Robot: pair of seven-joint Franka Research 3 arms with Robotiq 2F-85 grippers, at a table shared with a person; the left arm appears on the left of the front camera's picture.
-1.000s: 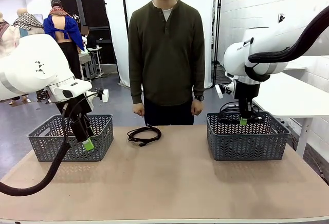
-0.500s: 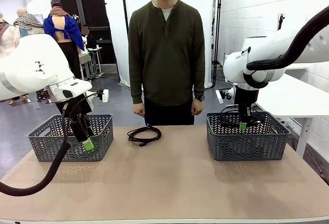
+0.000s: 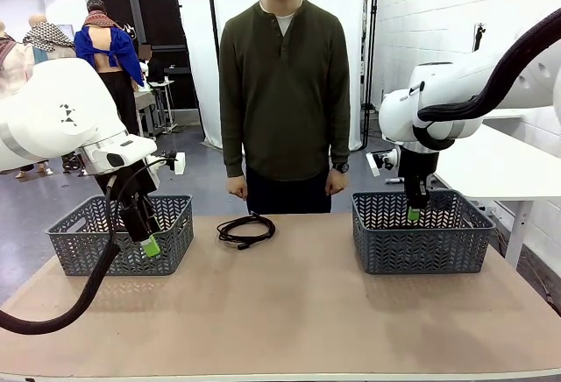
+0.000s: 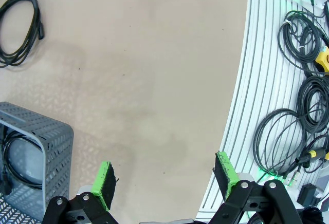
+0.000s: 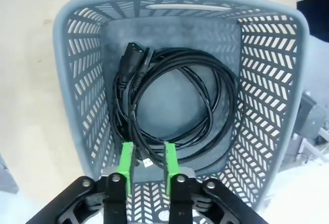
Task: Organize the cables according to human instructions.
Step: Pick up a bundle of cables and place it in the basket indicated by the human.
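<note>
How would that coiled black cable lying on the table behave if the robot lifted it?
The cable would probably sag and droop: it is a thin cord in loose loops. It likely feels light for its size. No tie is visible, so the loops may spread.

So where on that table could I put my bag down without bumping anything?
The whole near stretch of the table, in front of both baskets, is bare. So is the gap between the loose cable and the right basket. Crowded: the left basket, where the left gripper hangs at its front, and the right basket, with the right gripper over it.
</note>
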